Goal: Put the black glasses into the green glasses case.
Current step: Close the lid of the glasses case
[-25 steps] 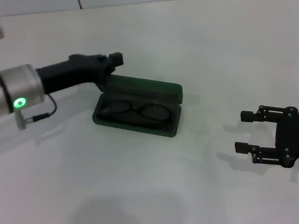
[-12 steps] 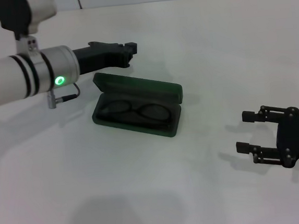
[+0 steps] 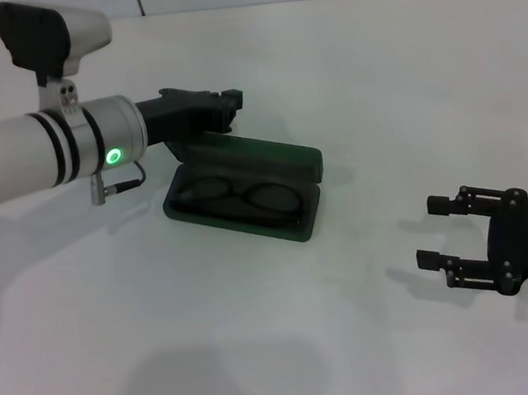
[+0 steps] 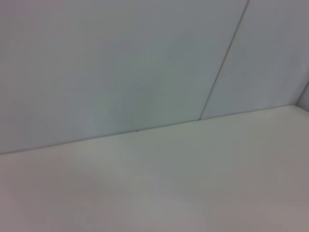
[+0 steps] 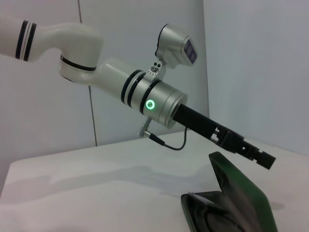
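Note:
The green glasses case (image 3: 265, 157) lies open at the table's middle, with its lid standing up at the back. The black glasses (image 3: 244, 197) lie inside its lower half, lenses side by side. My left gripper (image 3: 226, 103) hovers just behind and above the left end of the lid. It also shows in the right wrist view (image 5: 263, 158), above the case's raised lid (image 5: 244, 200). My right gripper (image 3: 436, 231) is open and empty, low over the table far to the right of the case.
The white table (image 3: 258, 346) runs back to a tiled wall (image 4: 120, 63). My left forearm (image 3: 48, 161), with its green light, reaches across the left side of the table. The left wrist view shows only wall and table.
My left gripper moved right and dipped slightly toward the lid. The case, the glasses and the right arm have not moved.

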You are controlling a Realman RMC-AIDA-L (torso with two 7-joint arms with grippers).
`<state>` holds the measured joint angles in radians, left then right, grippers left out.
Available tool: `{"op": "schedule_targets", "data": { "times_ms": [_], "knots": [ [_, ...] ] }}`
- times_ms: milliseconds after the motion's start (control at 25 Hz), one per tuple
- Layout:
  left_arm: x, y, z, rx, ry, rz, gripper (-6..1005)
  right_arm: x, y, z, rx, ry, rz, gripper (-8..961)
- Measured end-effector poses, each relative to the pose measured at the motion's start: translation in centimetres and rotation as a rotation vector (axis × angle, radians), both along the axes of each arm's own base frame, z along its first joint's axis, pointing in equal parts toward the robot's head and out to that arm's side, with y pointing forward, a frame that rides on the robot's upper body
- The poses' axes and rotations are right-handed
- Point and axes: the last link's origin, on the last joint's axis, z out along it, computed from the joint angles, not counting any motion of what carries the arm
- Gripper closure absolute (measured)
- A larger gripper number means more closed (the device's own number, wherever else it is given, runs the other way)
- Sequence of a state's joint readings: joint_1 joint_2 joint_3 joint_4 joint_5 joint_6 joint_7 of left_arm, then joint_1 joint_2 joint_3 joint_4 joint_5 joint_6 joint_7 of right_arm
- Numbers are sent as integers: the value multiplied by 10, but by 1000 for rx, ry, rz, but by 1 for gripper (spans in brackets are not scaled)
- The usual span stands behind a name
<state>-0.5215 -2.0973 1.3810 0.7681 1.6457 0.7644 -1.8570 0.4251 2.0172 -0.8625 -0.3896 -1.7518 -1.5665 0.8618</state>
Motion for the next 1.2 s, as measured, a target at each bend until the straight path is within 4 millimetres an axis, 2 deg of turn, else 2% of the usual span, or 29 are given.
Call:
{"op": "schedule_targets", "data": {
  "times_ms": [1200],
  "knots": [
    [-28, -32, 3, -17, 1, -65, 910, 0, 0, -1, -6, -2, -2, 270]
  ]
}}
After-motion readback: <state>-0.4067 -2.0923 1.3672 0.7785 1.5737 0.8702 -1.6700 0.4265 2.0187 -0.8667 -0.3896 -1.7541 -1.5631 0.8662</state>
